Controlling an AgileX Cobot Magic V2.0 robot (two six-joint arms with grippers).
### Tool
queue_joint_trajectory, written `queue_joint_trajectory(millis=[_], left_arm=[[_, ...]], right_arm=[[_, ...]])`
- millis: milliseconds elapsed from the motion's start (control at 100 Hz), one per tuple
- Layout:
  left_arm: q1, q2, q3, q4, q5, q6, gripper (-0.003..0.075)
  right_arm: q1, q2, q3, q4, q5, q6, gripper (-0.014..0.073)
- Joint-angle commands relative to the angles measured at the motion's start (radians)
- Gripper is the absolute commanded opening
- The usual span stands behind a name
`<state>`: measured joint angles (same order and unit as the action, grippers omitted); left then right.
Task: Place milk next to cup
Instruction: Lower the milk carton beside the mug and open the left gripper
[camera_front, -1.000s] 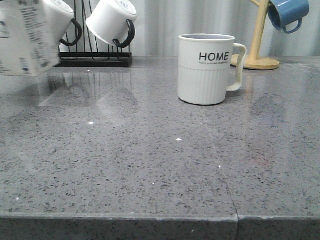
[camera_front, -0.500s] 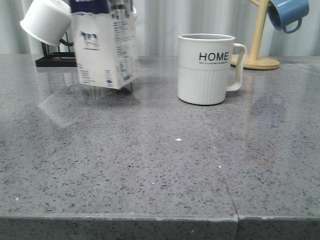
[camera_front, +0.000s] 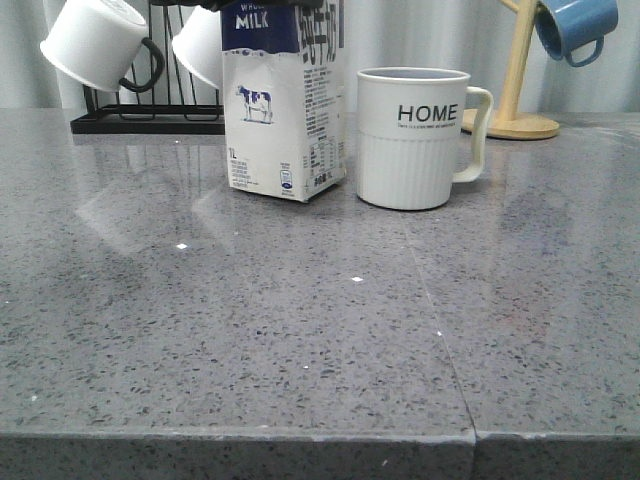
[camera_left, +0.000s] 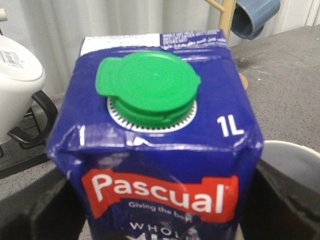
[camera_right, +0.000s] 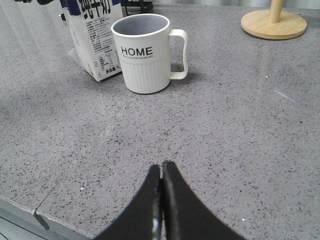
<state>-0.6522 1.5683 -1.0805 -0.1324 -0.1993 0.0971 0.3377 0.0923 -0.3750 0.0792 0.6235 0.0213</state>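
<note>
The milk (camera_front: 285, 110), a white carton with a dark blue top band and a cow picture, stands upright just left of the cup (camera_front: 415, 140), a white "HOME" mug with a ribbed lower half. A narrow gap separates them. The carton's base rests on the table. My left gripper (camera_front: 262, 4) is shut on the carton's top; in the left wrist view its dark fingers (camera_left: 42, 210) flank the blue top with its green cap (camera_left: 147, 87). My right gripper (camera_right: 161, 166) is shut and empty, well above the table.
A black rack (camera_front: 150, 120) holds white mugs with black handles at the back left. A wooden mug tree (camera_front: 520, 95) with a blue mug (camera_front: 575, 25) stands at the back right. The grey table's front edge (camera_front: 300, 435) is near.
The carton has moved from the far left, raised and tilted, rightwards and down to stand upright beside the cup. The cup has not moved.
</note>
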Motion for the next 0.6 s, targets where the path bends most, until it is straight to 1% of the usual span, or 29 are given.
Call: queue_joint_trajectory(millis=[0,40,70,80,90,170,210,240,590], left_arm=[[-0.010,-0.037,-0.036,-0.008,-0.089,-0.002,0.0414],[-0.010,-0.037,-0.036,-0.008,-0.089,-0.002,0.0433],[-0.010,-0.037,-0.036,-0.008,-0.087,-0.002,0.0463],[-0.010,-0.037,-0.036,-0.008,-0.087,-0.002,0.0491],[-0.010,-0.037,-0.036,-0.010,-0.087,-0.002,0.0491],[-0.010,-0.037,-0.036,-0.048,-0.089,-0.002,0.0613],[-0.010,-0.037,-0.036,-0.063,-0.089,-0.002,0.0652],[-0.010,-0.037,-0.036,-0.063,-0.089,-0.002,0.0666],[-0.010,-0.045,-0.036,-0.060,-0.073,-0.002,0.0657]], right_arm=[[-0.004,0.012,-0.025,-0.003,-0.069,-0.004,-0.0066],[-0.004,0.012,-0.025,-0.003,-0.069,-0.004,-0.0066],[-0.004,0.012,-0.025,-0.003,-0.069,-0.004,-0.0066],[-0.004,0.012,-0.025,-0.003,-0.069,-0.004,-0.0066],[-0.004,0.012,-0.025,-0.003,-0.069,-0.004,-0.0066],[-0.004,0.012,-0.025,-0.003,-0.069,-0.004,-0.0066],[-0.004,0.012,-0.025,-0.003,-0.069,-0.004,-0.0066],[-0.004,0.012,-0.025,-0.003,-0.069,-0.004,-0.0066],[-0.004,0.012,-0.025,-0.003,-0.069,-0.004,-0.0066]])
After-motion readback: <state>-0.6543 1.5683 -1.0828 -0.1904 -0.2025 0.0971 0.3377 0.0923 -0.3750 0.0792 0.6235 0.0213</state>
